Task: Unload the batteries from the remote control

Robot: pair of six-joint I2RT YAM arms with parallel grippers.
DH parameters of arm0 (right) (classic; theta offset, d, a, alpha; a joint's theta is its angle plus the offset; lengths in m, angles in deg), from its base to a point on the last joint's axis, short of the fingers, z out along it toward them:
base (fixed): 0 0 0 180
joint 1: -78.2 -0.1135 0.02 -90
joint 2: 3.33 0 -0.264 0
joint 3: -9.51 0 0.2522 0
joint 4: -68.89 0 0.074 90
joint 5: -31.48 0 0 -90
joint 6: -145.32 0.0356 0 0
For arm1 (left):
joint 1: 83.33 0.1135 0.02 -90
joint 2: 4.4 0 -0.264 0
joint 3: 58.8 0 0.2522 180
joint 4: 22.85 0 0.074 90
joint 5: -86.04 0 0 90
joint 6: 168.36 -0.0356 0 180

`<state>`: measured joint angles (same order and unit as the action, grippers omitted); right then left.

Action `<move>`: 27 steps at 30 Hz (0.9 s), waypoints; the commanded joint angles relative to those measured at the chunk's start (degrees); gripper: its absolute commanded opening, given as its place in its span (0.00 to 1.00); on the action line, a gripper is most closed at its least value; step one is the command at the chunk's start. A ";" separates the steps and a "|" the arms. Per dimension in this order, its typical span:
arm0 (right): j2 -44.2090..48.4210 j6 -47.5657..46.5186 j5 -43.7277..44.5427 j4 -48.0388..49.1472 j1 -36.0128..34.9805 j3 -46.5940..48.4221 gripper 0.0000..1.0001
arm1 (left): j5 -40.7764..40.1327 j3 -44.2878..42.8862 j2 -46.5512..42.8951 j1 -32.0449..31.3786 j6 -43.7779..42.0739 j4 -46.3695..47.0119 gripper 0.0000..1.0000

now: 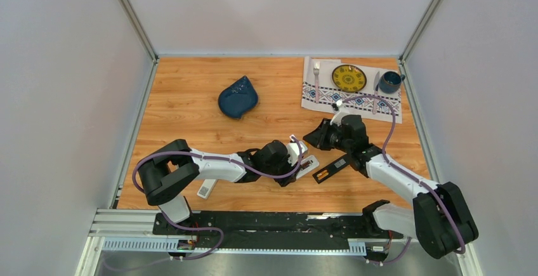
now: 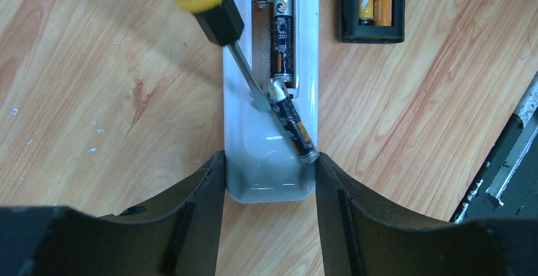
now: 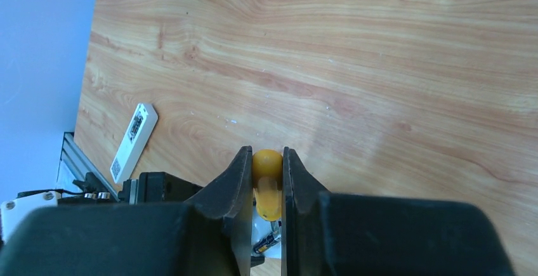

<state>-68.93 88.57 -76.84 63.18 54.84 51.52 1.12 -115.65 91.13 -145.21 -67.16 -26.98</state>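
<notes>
Left gripper (image 2: 269, 160) grips the white remote (image 2: 244, 155) by its sides. Seated battery (image 2: 283, 41) sits in the bay; loose battery (image 2: 293, 124) lies askew across the casing, beside the screwdriver (image 2: 219, 16) tip. Right wrist view: right gripper (image 3: 268, 162) clenched on the yellow screwdriver handle. Overhead: both grippers nearly meet over the table (image 1: 190, 98).

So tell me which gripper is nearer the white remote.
Left. The left gripper clamps one end of the white remote. The right gripper is off it, higher up, shut on the yellow handle of the screwdriver; only the blade reaches the remote.
</notes>
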 commanded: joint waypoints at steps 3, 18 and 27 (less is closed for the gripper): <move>-3.03 1.64 -3.64 3.90 -1.87 3.03 0.00 | 1.25 2.57 3.53 -0.51 1.10 -11.39 0.00; 5.92 -1.61 0.04 -4.97 -2.05 5.68 0.00 | -0.51 2.40 1.07 -0.51 1.10 -11.91 0.07; 6.45 -3.02 0.48 -6.30 -2.05 2.78 0.00 | -4.28 4.85 -8.33 -0.51 2.07 -12.18 0.57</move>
<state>-63.34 86.89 -77.48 57.00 52.96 54.93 -0.52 -113.66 87.13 -145.50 -66.59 -30.91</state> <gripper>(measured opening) 0.164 0.566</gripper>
